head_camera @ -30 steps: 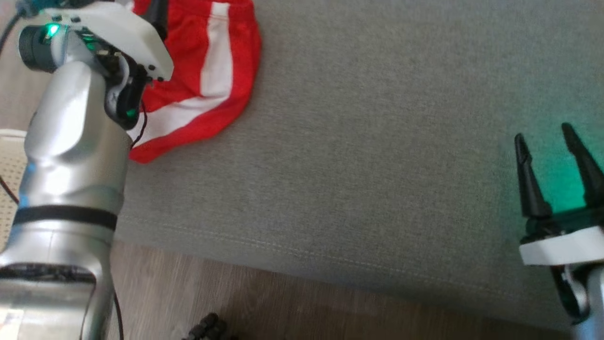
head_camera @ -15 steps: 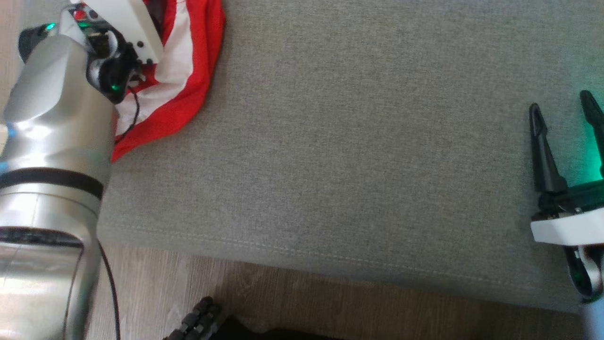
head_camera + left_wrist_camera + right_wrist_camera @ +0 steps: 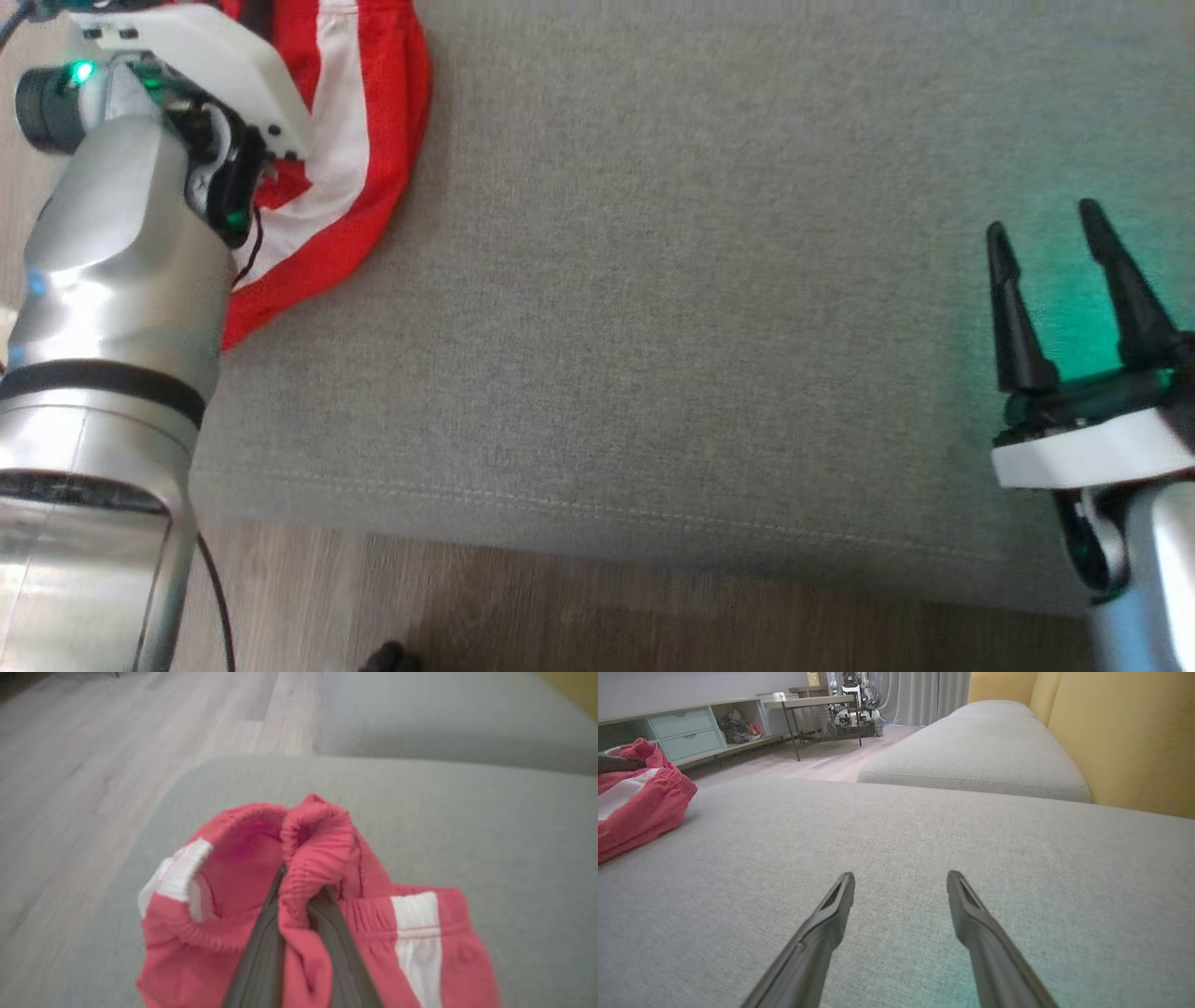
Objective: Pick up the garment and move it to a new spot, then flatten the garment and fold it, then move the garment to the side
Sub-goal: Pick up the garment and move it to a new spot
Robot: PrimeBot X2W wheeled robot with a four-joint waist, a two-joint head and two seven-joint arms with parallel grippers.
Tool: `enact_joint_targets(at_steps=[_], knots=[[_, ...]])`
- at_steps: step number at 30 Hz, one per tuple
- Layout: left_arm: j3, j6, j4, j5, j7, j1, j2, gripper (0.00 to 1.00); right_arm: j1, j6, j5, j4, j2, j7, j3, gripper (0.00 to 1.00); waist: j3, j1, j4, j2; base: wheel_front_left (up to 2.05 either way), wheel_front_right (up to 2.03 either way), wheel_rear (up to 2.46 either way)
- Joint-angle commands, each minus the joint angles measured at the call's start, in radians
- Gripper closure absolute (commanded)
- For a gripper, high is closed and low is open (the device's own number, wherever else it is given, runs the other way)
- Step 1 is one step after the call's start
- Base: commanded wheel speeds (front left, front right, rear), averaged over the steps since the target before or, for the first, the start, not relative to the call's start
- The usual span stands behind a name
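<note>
Swinging a touch over the last second, the head camera has carried the whole scene sideways, and the right gripper (image 3: 1041, 217) now sits a little further in over the sofa cushion (image 3: 653, 280); the left arm was already over the garment. Look at the left gripper (image 3: 301, 882): its two dark fingers are pinched together on a bunched fold of the elastic waistband (image 3: 317, 826), fabric squeezed between them and spilling over the tips. That's a firm grasp on the red shorts (image 3: 243, 891)! Only that fold is gathered up at the fingers; the rest of the shorts, white side stripes and all, lie crumpled at the cushion's left end, close to its rounded corner and its front edge, with the wooden floor (image 3: 560, 607) just beyond. Over at the cushion's right end, well apart from the shorts, the right gripper hovers with fingers spread wide and nothing between them. So, by my reading, the pick is only just secured: the lift and the carry to a new spot on the cushion are yet to come, and the flattening, the folding and the final shift to the side are all untouched.
</note>
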Motion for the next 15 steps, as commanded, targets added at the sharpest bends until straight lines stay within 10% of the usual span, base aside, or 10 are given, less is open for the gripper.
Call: enact_joint_targets(at_steps=[1, 15], knots=[[0.005, 0.002, -0.052, -0.012, -0.027, -0.038, 0.047, 1.00, 0.003, 0.000, 0.007, -0.021, 0.007, -0.009, 0.026, 0.00, -0.065, -0.0001, -0.023, 0.0000, 0.00, 0.00, 0.00], [-0.096, 0.002, -0.340, -0.209, -0.060, -0.029, -0.018, 1.00, -0.037, 0.000, -0.008, 0.010, 0.016, -0.009, 0.101, 0.00, -0.248, -0.0001, -0.232, 0.0000, 0.00, 0.00, 0.00]])
